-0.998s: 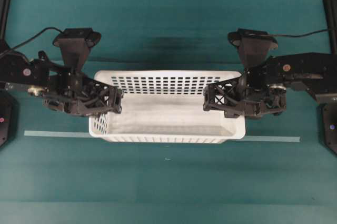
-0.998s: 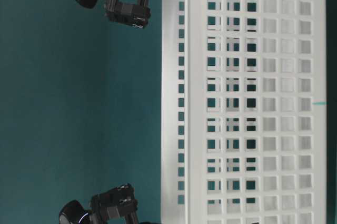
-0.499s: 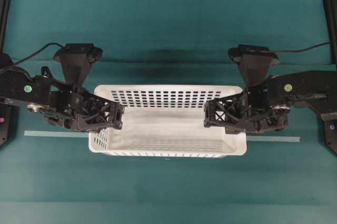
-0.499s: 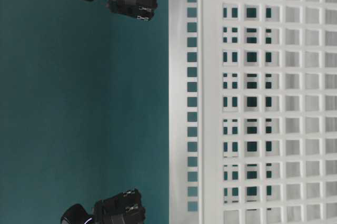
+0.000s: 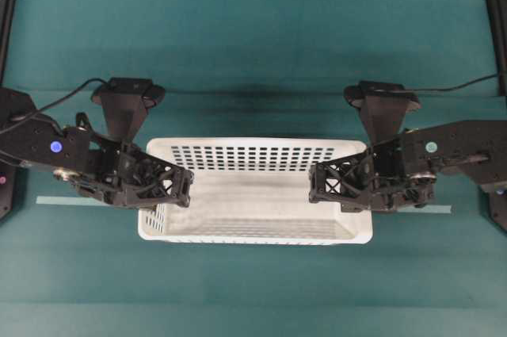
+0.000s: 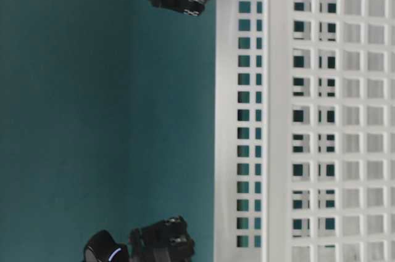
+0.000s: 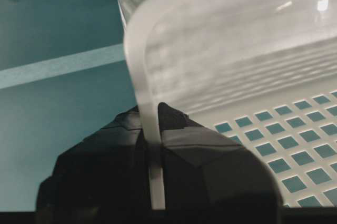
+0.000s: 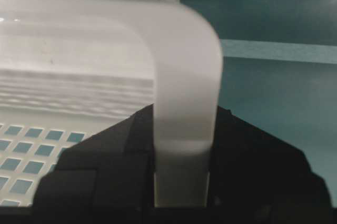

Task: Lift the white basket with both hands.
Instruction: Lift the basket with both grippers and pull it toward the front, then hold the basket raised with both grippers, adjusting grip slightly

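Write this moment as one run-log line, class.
left tool: shut on basket left rim | right tool: shut on right rim | basket: held level between both | tape: on table

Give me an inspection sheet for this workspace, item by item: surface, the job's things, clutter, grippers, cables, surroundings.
Surface: teal table with a pale tape strip across it.
Job's things: white basket, nothing inside it, held at both short ends.
Clutter: nothing seen.
Grippers: left gripper shut on the basket's left rim; right gripper shut on the right rim, jaws either side of the rim in both wrist views.
Cables: black cable loops to the left wrist camera; another runs to the right one.
Surroundings: black frame posts at the table's side edges.
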Controlling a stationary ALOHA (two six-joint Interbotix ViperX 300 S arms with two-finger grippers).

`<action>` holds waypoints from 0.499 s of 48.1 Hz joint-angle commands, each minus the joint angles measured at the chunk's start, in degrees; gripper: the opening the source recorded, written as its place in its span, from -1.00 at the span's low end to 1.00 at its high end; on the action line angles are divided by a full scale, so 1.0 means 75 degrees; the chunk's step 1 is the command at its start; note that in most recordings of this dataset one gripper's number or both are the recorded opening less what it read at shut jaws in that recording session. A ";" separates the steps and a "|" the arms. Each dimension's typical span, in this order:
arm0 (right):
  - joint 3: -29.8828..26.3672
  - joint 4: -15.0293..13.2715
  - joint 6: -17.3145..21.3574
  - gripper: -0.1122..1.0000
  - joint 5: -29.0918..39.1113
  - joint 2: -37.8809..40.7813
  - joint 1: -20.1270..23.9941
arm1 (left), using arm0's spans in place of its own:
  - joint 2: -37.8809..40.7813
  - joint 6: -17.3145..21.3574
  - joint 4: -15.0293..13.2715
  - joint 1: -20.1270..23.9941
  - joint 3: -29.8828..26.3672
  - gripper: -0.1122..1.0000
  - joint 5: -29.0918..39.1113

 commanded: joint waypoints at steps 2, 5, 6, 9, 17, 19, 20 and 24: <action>-0.0047 -0.0105 -0.0059 -0.52 -0.0211 0.0141 0.0070 | -0.0105 0.0070 0.0082 0.0000 0.0012 -0.85 -0.0094; -0.0047 -0.0164 -0.0070 -0.52 -0.0211 0.0152 0.0047 | -0.0117 0.0070 0.0082 0.0047 0.0023 -0.85 -0.0105; -0.0047 -0.0176 -0.0070 -0.52 -0.0199 0.0152 0.0023 | -0.0117 0.0070 0.0082 0.0047 0.0012 -0.85 -0.0117; -0.0035 -0.0211 -0.0070 -0.52 -0.0199 0.0141 -0.0012 | -0.0094 0.0070 0.0082 0.0059 0.0012 -0.85 -0.0199; -0.0012 -0.0211 -0.0117 -0.52 -0.0223 0.0129 -0.0082 | 0.0000 0.0082 0.0082 0.0070 -0.0035 -0.85 -0.0422; -0.0012 -0.0211 -0.0117 -0.52 -0.0223 0.0129 -0.0082 | 0.0023 0.0082 0.0082 0.0070 -0.0047 -0.85 -0.0422; -0.0012 -0.0211 -0.0117 -0.52 -0.0234 0.0129 -0.0082 | 0.0023 0.0082 0.0082 0.0070 -0.0047 -0.85 -0.0422; 0.0000 -0.0211 -0.0117 -0.52 -0.0211 0.0129 -0.0082 | 0.0035 0.0082 0.0082 0.0059 -0.0023 -0.85 -0.0434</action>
